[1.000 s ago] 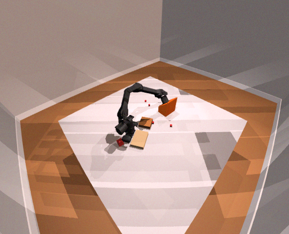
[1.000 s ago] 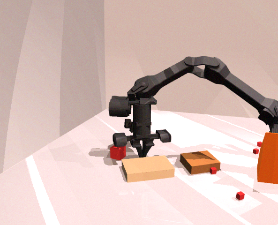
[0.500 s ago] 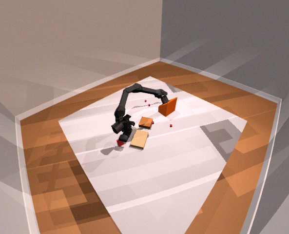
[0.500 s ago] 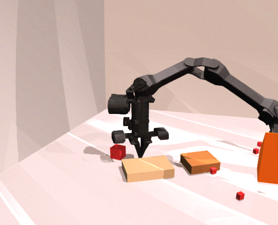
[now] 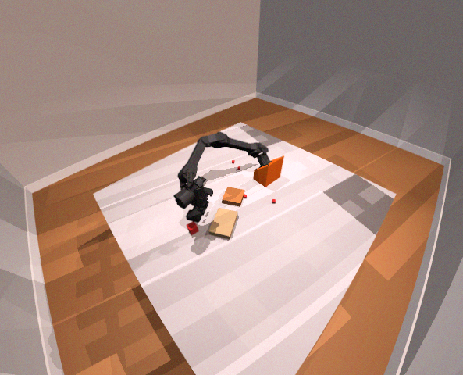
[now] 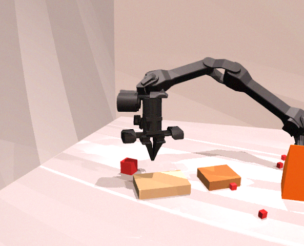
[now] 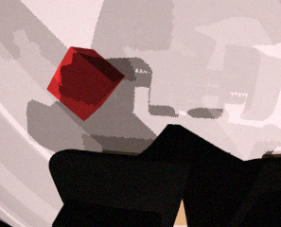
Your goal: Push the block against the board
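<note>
Overhead, the shut, empty gripper (image 5: pixel 205 218) (image 6: pixel 153 159) (image 7: pixel 172 130) points downward; its arm (image 5: pixel 201 151) (image 6: pixel 186 70) arches.

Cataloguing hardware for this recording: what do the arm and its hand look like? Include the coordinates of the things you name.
The arm (image 5: pixel 197 154) (image 6: pixel 267 95) is matte black to dark grey, with angular links and rounded joints. The hand (image 6: pixel 153 159) (image 7: pixel 172 130) is black too, with two fingers tapering to points and a blocky lug on each side. No cables or markings are discernible.
</note>
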Available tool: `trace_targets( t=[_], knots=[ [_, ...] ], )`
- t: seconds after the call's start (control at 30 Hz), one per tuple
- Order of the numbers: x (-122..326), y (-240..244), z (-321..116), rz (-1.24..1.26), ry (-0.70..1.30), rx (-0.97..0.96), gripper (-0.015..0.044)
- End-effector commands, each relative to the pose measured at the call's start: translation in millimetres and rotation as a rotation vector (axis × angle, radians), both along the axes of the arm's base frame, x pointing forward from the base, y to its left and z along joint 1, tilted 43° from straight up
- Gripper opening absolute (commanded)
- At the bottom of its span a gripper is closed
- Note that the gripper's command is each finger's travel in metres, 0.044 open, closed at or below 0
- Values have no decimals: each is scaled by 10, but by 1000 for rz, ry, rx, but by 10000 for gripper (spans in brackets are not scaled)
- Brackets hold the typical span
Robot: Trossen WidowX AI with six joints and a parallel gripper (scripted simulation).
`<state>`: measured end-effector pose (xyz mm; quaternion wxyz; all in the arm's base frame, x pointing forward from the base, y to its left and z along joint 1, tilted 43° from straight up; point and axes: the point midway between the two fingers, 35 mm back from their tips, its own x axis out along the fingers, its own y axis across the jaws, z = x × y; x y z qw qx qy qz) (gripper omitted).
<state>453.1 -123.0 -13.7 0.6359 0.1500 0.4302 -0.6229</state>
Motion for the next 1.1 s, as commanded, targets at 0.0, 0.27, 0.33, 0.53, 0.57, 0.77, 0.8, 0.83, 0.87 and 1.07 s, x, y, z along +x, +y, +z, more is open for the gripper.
trace_targets(
  t=[0.0,0.27,0.33,0.53,0.57,0.77,0.8,0.83,0.87,1.07],
  knots=[
    [16,107,109,0,-2,3,0],
    [-165,160,210,112,100,26,0],
    [-254,183,251,163,146,36,0],
    [-548,246,358,314,284,68,0],
    [-601,256,373,339,307,73,0],
    [-941,308,446,490,445,104,0],
    [-1001,316,455,515,468,109,0],
    [-1062,323,463,540,491,114,0],
    [-1124,330,471,565,514,120,0],
    [-1511,366,496,716,652,151,0]
  ],
)
